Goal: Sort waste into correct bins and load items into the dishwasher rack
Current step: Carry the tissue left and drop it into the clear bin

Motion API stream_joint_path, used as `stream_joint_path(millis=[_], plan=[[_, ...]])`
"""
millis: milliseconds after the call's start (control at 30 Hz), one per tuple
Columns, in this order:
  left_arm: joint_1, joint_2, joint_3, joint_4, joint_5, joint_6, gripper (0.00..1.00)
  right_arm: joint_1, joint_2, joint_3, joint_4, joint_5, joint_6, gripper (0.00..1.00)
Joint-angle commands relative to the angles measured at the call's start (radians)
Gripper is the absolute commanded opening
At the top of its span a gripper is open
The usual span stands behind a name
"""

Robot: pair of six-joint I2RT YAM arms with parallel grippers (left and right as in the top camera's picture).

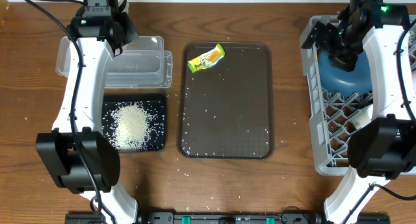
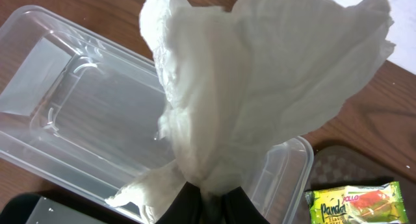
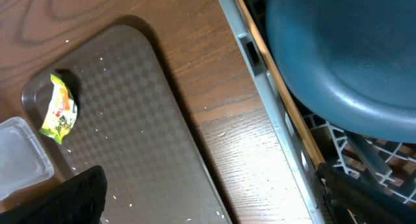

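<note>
Crumpled white paper scrap (image 2: pixel 260 87) noted closest, filling most of the left wrist view. It is pinched at its base by the left gripper (image 2: pixel 208 208), jaws closed on it, and is held over the clear tub (image 2: pixel 78 120). Snack wrapper (image 1: pixel 207 58) is seen on the brown serving tray (image 1: pixel 227 113), at the corner nearest the tub, with stray grains scattered about. Rice heap (image 1: pixel 132 125) is contained in the black tray (image 1: pixel 156 104). Right gripper (image 3: pixel 218 195) is recorded with fingers wide apart, nothing between them, at the grey rack (image 1: pixel 315 120), in which the dark blue dish (image 1: pixel 348 78) is lodged.
</note>
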Motion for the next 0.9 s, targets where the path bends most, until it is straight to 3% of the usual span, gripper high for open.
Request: stream_joint_path(millis=[0, 367, 567, 733, 867], plan=[[0.002, -0.005, -0.016, -0.006, -0.013, -0.01, 0.11, 0.004, -0.036, 0.019, 0.0, 0.003, 0.01, 0.99], [0.01, -0.001, -0.126, 0.009, -0.013, -0.01, 0.11, 0.004, -0.036, 0.019, 0.0, 0.003, 0.01, 0.99], [0.012, -0.002, -0.134, 0.026, -0.013, -0.009, 0.46, 0.004, -0.036, 0.019, 0.0, 0.003, 0.01, 0.99], [0.011, -0.019, -0.133, 0.024, 0.002, -0.009, 0.47, 0.004, -0.036, 0.019, 0.0, 0.003, 0.01, 0.99], [0.011, -0.062, -0.133, 0.031, 0.099, -0.009, 0.47, 0.004, -0.036, 0.019, 0.0, 0.003, 0.01, 0.99]])
